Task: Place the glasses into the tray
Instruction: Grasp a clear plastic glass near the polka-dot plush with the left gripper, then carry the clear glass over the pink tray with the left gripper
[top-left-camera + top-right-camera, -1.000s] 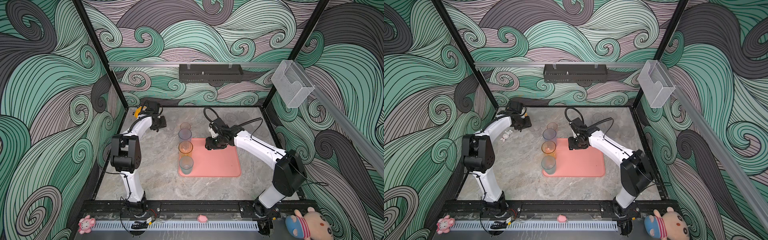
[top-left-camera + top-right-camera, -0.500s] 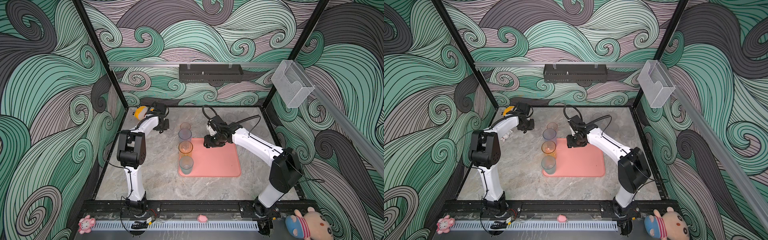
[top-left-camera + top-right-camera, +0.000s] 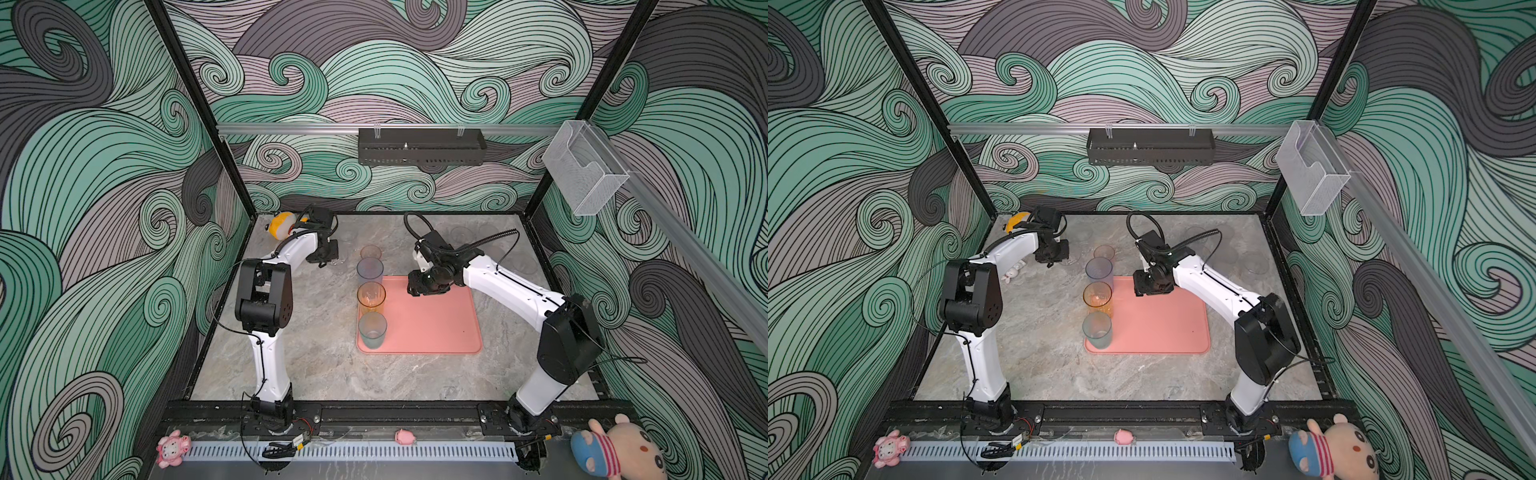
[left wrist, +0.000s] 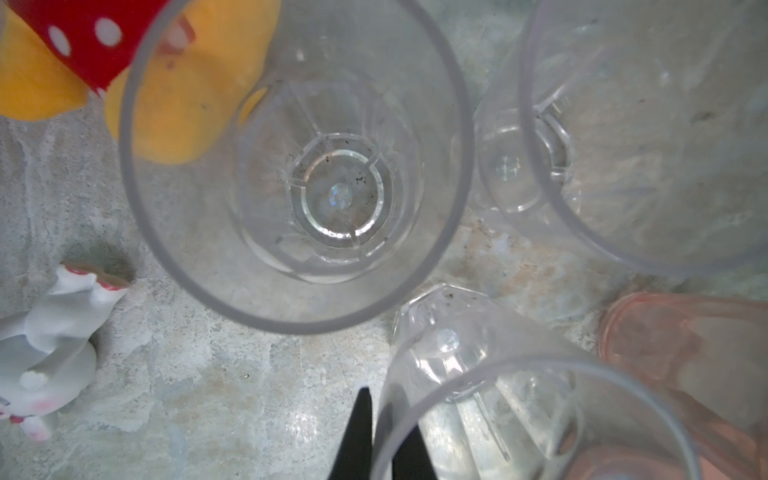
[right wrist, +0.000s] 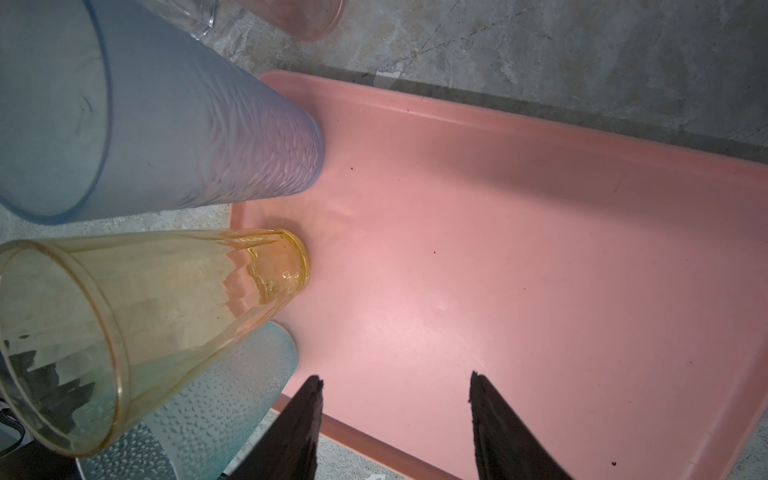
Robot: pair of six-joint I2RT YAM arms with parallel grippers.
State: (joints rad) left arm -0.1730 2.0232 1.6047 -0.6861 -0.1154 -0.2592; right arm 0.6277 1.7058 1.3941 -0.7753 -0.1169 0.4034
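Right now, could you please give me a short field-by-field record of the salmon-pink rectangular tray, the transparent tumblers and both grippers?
Tray: salmon-pink rectangular tray, flat on the grey marble table.
In tray: blue-grey frosted tumbler, yellow-orange clear tumbler, teal dimpled tumbler, upright in a row along the edge nearest the left arm.
Outside tray: small pink glass just behind it; more clear tumblers on the table.
Left gripper: shut on the wall of a clear plastic tumbler.
Right gripper: open, empty, above the tray.

A yellow plush point(image 3: 279, 225) and a white bunny toy point(image 4: 45, 357) lie on the tabletop point(image 3: 324, 365).
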